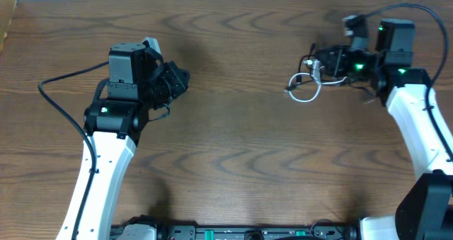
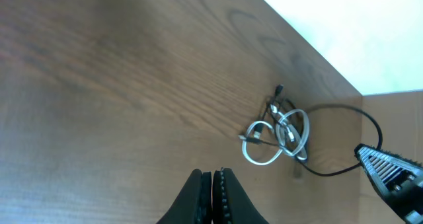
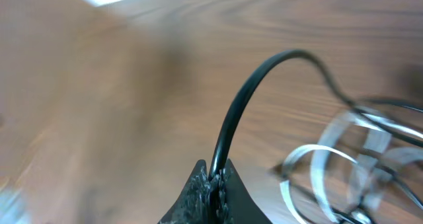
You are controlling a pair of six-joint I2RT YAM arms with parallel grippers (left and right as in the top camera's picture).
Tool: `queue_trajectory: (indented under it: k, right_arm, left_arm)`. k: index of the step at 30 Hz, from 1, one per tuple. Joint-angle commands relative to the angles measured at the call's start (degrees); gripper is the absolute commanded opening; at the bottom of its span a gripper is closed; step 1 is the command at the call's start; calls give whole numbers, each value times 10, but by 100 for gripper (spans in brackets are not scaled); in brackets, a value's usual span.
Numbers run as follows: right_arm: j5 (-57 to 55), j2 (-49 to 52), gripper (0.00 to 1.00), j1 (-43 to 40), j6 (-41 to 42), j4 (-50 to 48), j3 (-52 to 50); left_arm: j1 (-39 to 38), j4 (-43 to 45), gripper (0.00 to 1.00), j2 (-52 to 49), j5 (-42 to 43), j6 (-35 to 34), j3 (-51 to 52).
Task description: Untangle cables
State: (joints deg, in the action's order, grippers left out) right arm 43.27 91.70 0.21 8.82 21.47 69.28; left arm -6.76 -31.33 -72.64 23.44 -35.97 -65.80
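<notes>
Nearest the right wrist lens we record the right gripper (image 3: 213, 181). Its fingers are pressed together on the black cable (image 3: 264, 72). From the tips this cable rises in a high arc, then drops to the right of the fingers into the coil (image 3: 357, 164). The white cable (image 3: 317, 158) shows there as blurred loops, low and to the right of the fingertips, near them. The arc stands in front of part of the wooden table (image 3: 132, 85).

In the left wrist view, the left gripper (image 2: 211, 184) has its fingers closed flat against each other with nothing between them. The coil hangs in the air ahead of these fingers and to their right, well apart from them. A small dark plug end (image 2: 279, 90) juts from its far side, pointing away from the left fingers. We cannot settle a single long axis for the bundle. The black cable trails from it toward the right fingers.

From overhead, the right arm reaches in with its fingers directed toward the left arm, and the left gripper faces it across the table. A thick arm wire (image 1: 56, 91) loops beside the left arm.
</notes>
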Motion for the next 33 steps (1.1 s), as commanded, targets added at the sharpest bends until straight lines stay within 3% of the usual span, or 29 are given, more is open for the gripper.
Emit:
queue_trajectory:
  k: [1, 5, 9, 12, 19, 25, 32, 33]
  right_arm:
    - [128, -22, 1, 44, -46, 1, 27]
    - [125, -72, 1, 65, -4, 12, 82]
    - [109, -138, 1, 66, 58, 12, 111]
    - [110, -165, 1, 66, 60, 19, 111]
    - [148, -176, 1, 66, 59, 37, 111]
    - [169, -176, 1, 66, 57, 41, 111]
    - [176, -176, 1, 66, 53, 48, 111]
    - [176, -176, 1, 66, 53, 50, 111]
  left_arm:
    - [-13, 29, 17, 3, 24, 63, -7]
    - [-14, 76, 45, 3, 64, 86, -7]
    - [-14, 129, 60, -2, 116, 114, -7]
    - [-16, 166, 66, -16, 162, 120, -7]
    - [-66, 370, 74, -128, 316, 120, -7]
    - [-111, 487, 79, -205, 298, 114, -7]
    - [-158, 581, 79, -245, 243, 102, -7]
    - [-166, 593, 74, -249, 221, 102, -7]
